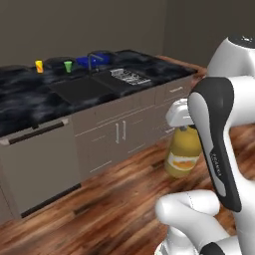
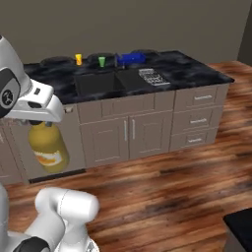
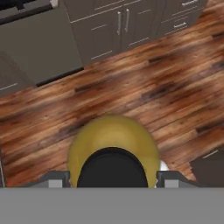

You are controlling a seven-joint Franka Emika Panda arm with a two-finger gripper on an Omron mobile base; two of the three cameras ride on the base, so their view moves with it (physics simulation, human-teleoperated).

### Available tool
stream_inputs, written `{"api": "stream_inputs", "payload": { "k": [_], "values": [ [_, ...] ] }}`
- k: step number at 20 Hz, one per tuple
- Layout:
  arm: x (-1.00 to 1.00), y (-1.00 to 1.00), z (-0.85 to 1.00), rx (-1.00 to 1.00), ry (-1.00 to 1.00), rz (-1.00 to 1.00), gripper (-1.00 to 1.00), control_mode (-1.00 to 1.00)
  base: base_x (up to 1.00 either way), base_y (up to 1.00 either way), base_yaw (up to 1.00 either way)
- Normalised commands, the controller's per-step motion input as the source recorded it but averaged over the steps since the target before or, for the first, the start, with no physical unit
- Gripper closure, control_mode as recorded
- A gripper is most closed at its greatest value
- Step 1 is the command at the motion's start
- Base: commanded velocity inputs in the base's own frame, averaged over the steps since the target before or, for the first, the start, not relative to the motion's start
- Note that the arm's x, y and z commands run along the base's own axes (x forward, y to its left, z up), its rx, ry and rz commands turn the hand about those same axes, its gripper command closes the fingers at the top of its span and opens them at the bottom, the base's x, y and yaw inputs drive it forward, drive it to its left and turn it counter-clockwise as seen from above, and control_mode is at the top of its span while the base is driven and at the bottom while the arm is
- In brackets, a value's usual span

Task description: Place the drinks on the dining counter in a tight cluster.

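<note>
Juice jug (image 2: 47,145) hangs above wooden floor (image 2: 172,192) facing black counter (image 2: 197,71).

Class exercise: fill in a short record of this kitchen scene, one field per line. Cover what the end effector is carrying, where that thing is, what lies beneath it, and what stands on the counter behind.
Held item: juice jug, yellow-orange with a dark cap
End effector: closed on the jug near its cap, a finger on each side
Jug position: hanging upright in the air, clear of any surface
Beneath the jug: wooden floor
Counter behind: black marble counter with a sink
On that counter: yellow cup, green cup, blue object
</note>
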Motion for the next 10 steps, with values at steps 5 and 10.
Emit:
{"api": "stream_inputs", "payload": {
  "k": [5, 10],
  "values": [
    [0.0, 0.0, 0.0, 0.0, 0.0, 0.0, 1.0, 1.0, 1.0, 0.07, -0.21],
    [0.0, 0.0, 0.0, 0.0, 0.0, 0.0, 1.0, 1.0, 1.0, -0.19, -0.03]
  ]
}}
